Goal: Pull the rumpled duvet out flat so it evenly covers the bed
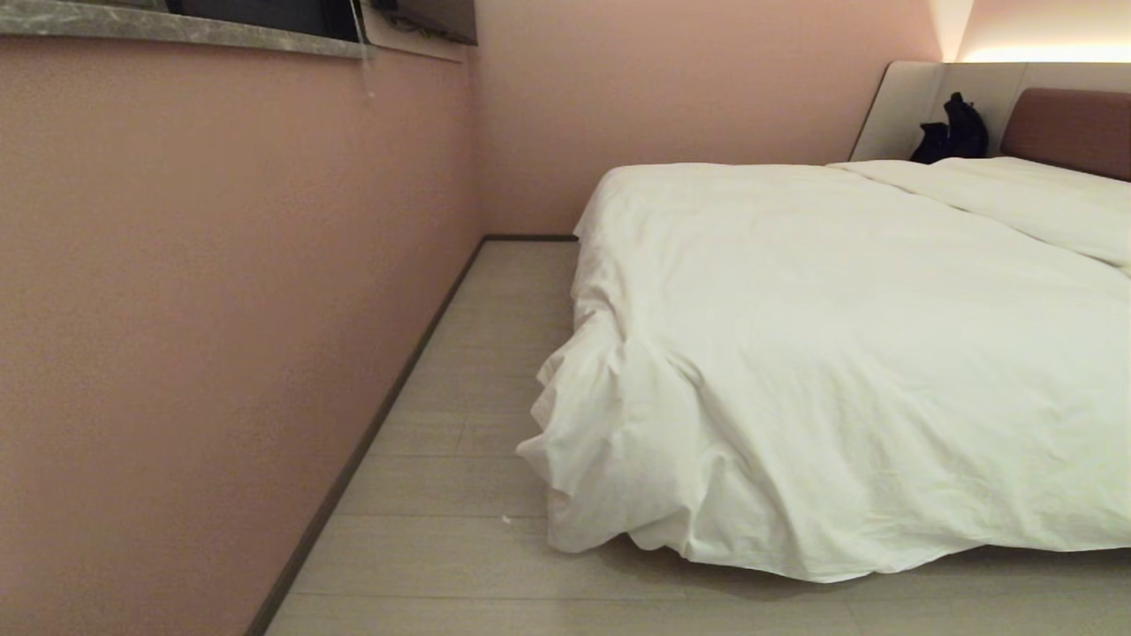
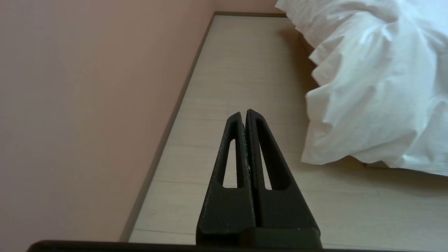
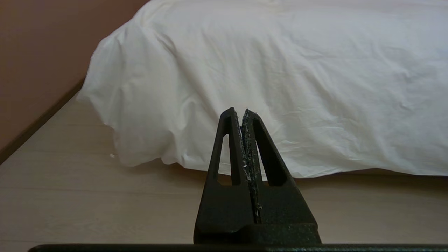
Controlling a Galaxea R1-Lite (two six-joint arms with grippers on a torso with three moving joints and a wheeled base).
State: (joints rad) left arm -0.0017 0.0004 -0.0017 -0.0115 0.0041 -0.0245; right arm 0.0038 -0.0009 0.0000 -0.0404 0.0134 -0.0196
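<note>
We see a pink wall filling the frame's left and pale plank flooring below. At right, the puffy white duvet drapes the bed, its corner bunched near the floor. The left gripper and right gripper each point forward, fingers pressed together, empty.

bed, duvet draped over, floor

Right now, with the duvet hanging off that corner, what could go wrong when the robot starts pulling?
The duvet bunches at the near corner, close to the floor; tugging there might drag it further down. The left gripper and right gripper are both shut and empty, so they must open first. The wall leaves a narrow aisle.
</note>
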